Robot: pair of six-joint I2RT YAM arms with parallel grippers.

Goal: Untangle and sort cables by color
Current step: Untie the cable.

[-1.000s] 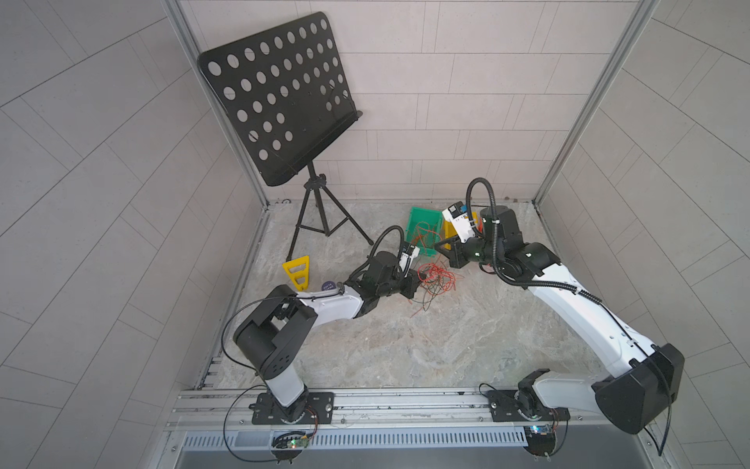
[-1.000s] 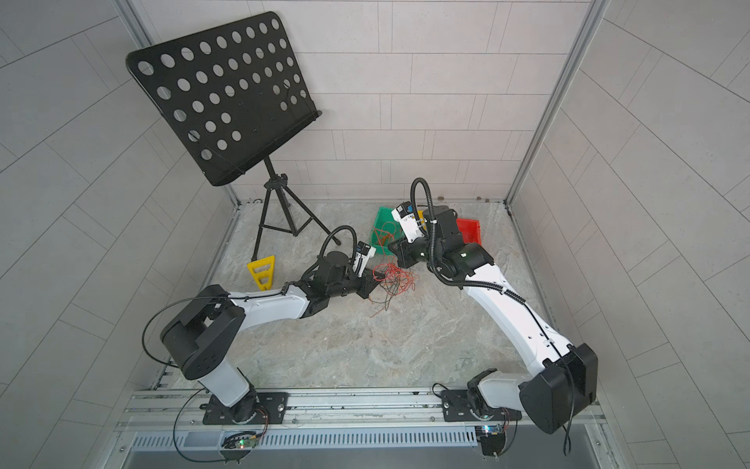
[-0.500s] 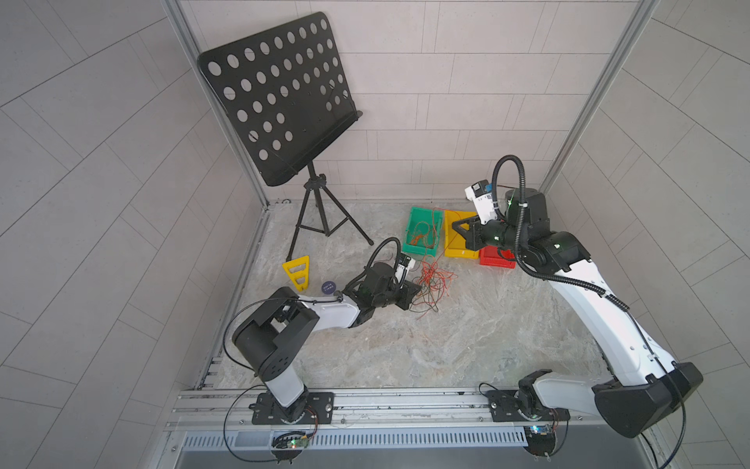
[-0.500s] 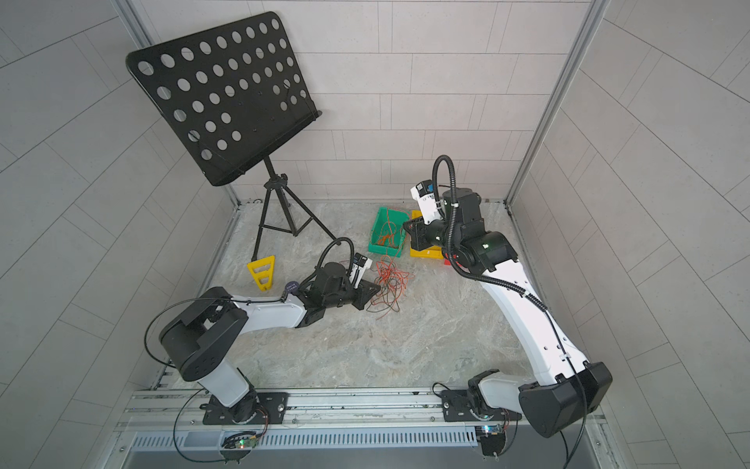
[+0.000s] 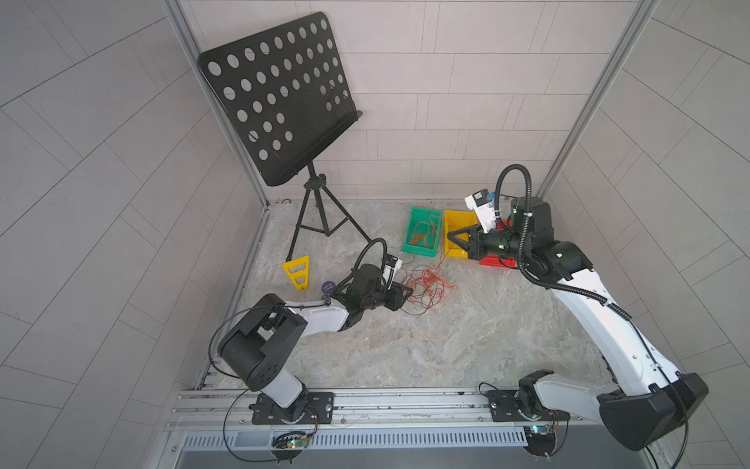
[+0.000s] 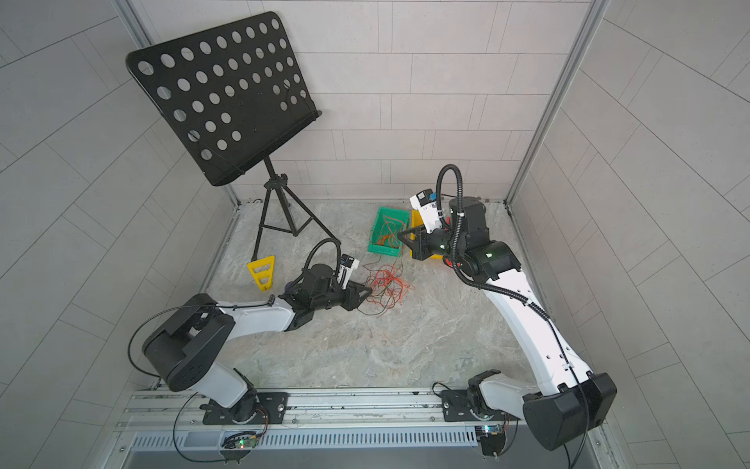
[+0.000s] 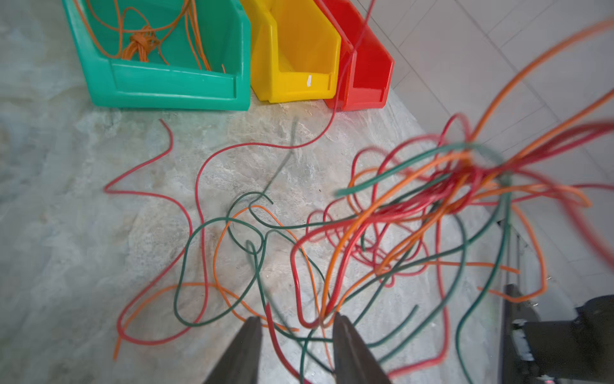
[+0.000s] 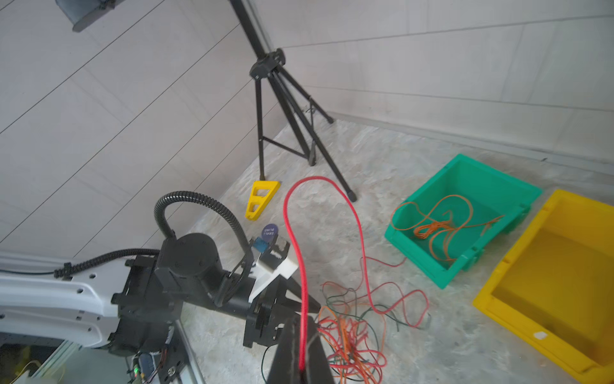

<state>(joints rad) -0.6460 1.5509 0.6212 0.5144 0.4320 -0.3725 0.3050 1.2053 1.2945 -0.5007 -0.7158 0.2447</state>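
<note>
Cables [image 5: 428, 284] in red, orange and dark green lie in one loose heap on the tabletop [image 5: 446, 345]. What matters to you now is how a single strand runs out of that heap.

Your right gripper [image 8: 300, 327] is pressed together on a red cable [image 8: 314, 179]. From the jaws the strand rises, arches over and drops into the heap. Its long axis therefore runs forward and down from the right fingertips, toward your left arm. Whether its far end lies free or is looped through other strands cannot be told.

In both top views the right gripper hangs above the yellow bin [image 5: 460, 219]. Its tips point at the green bin [image 5: 420, 250] just ahead, which holds only orange strands. The red bin [image 5: 497, 262] sits behind the fingertips, half hidden under that wrist.

Your left gripper [image 7: 295, 327] has its jaws spread, low at the edge of the heap. A few strands cross the gap, but none is pinched. It is much the nearer of the two to the heap.

The coming move is probably forward and lower, back toward the heap and the green bin. In any later pull, the left arm is best placed to pin the heap. Otherwise the whole tangle may drag along behind the red strand.
</note>
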